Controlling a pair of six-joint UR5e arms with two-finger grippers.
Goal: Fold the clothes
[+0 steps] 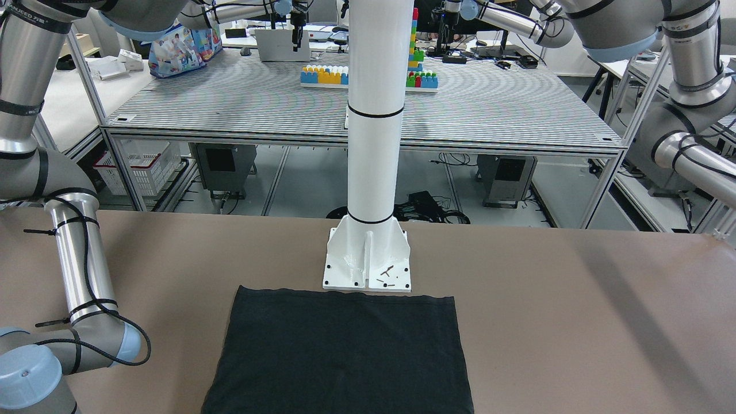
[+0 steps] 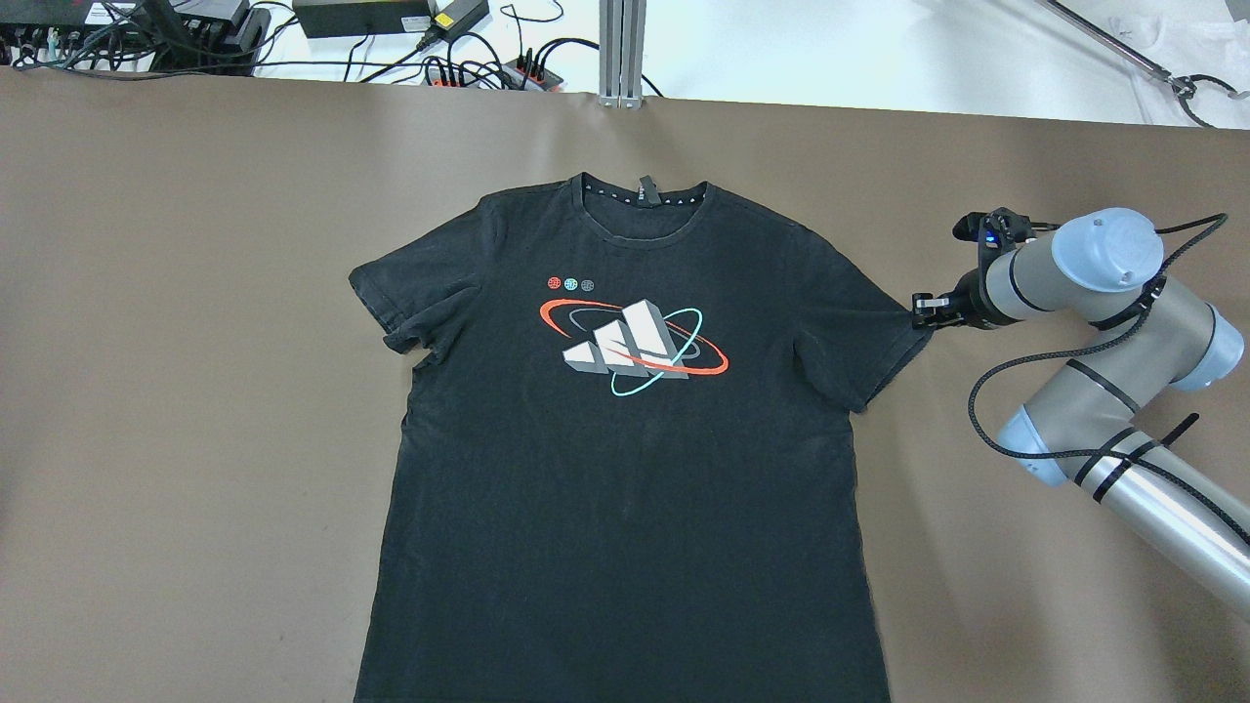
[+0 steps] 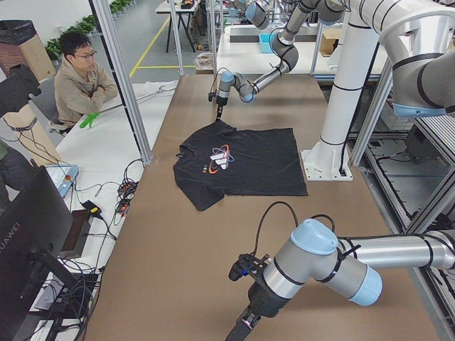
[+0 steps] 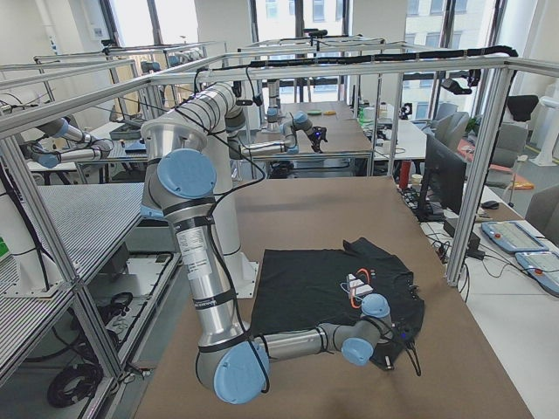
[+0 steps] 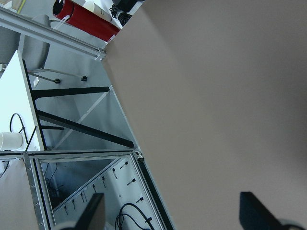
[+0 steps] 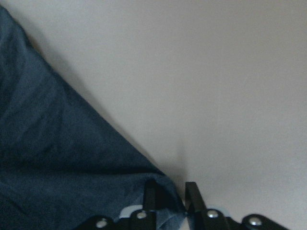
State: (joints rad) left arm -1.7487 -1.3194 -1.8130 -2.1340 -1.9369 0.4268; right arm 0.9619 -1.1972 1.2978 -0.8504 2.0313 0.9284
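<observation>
Lying flat midway along the brown table (image 1: 575, 322): black printed fabric T-shirt (image 1: 339, 351), hem at the white pillar base plate (image 1: 368, 270).
Overhead: right gripper (image 2: 921, 312) at the right-side sleeve tip.
Left-end view: left gripper (image 3: 243, 325) parked near the table's left end, clear of cloth.
Left wrist: claw apart, empty.
Right wrist: fingers (image 6: 150, 191) closing on the sleeve corner, likely to start the fold.

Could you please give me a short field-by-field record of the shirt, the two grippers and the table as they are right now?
garment: black T-shirt with a print on the chest, spread flat, front up
surface: brown table
right gripper: at the tip of one sleeve, jaws closing on the fabric
left gripper: open, over bare table near its edge, away from the T-shirt
fold progress: no fold visible yet
</observation>
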